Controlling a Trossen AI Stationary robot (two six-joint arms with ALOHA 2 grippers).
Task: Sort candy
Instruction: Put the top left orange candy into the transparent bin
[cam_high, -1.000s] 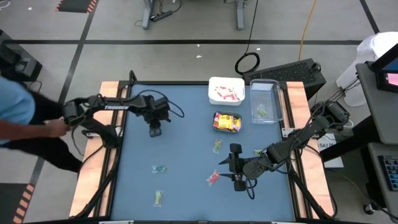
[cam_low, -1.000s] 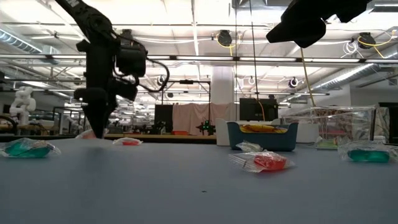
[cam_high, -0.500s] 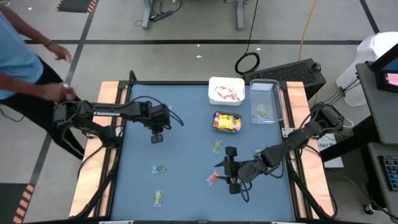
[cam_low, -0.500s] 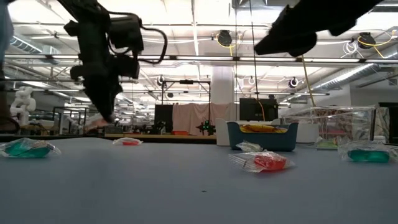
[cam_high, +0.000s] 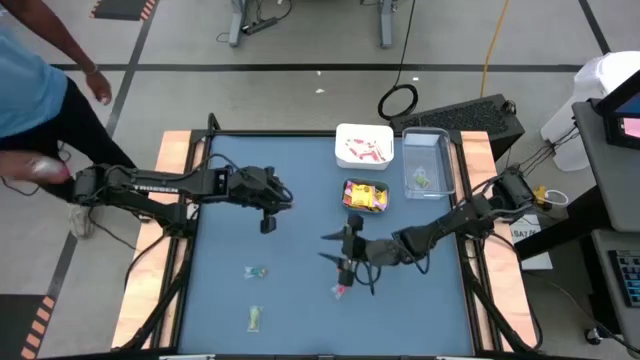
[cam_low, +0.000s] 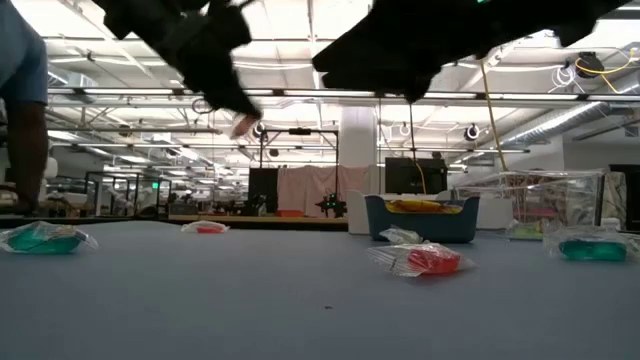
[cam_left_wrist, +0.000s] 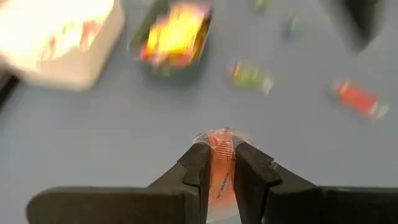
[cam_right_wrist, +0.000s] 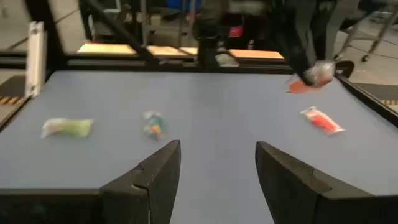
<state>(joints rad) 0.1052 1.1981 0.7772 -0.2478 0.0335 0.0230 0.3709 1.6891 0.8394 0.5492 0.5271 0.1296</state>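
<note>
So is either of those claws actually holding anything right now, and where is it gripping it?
Yes. The left gripper pinches a red clear-wrapped candy across its middle, wrapper ends sticking out. The right gripper is open and holds nothing.

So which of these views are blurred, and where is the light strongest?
Left wrist view: background containers and loose candy smeared, while the left gripper and its red candy look sharper. Low view: both arms are blurred dark shapes against bright ceiling lights. Right wrist view: the far arm is soft. High view: evenly lit, fairly sharp.
</note>
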